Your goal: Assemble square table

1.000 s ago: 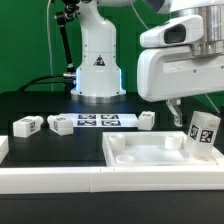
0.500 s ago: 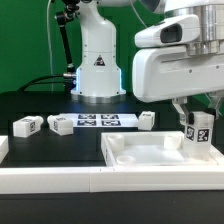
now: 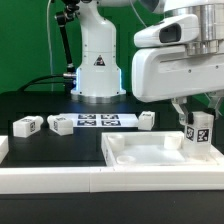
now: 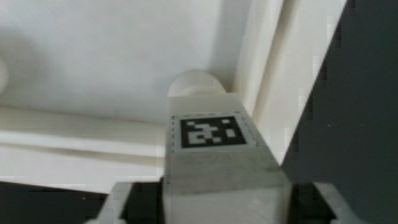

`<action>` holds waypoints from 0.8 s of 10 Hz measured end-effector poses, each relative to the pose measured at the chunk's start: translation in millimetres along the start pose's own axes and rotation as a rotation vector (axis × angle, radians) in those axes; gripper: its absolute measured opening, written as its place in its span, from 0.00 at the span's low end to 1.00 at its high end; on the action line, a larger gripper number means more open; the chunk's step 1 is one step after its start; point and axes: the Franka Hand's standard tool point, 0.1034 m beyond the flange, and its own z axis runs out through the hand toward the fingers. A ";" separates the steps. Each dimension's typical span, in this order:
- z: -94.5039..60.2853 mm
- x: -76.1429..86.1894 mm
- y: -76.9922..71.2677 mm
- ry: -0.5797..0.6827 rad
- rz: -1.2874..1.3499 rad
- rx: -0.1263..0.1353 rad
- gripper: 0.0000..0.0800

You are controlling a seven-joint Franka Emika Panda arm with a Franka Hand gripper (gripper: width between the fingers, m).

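The square table's white slab [image 3: 150,156] lies rim-up at the exterior view's right. My gripper [image 3: 197,124] is shut on one white tagged leg [image 3: 201,134] and holds it upright over the slab's near right corner. In the wrist view the leg [image 4: 217,135] stands between my fingers [image 4: 128,203], its end at the slab's corner rim [image 4: 260,60]; I cannot tell if they touch. Three loose legs lie on the black table: two at the left [image 3: 27,125] [image 3: 61,124] and one [image 3: 146,119] behind the slab.
The marker board [image 3: 98,121] lies flat before the robot base [image 3: 98,65]. A long white rail [image 3: 90,181] runs along the front edge, with a white piece [image 3: 3,148] at the far left.
My gripper has moved a little toward the exterior view's left, and the held leg has gone from tilted to upright. It has stayed still over the last half second.
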 end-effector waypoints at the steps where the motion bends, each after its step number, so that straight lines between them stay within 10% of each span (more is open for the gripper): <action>1: 0.1 0.0 -0.5 0.000 0.053 0.002 0.37; 8: 0.5 -4.3 -0.8 0.029 0.853 0.061 0.37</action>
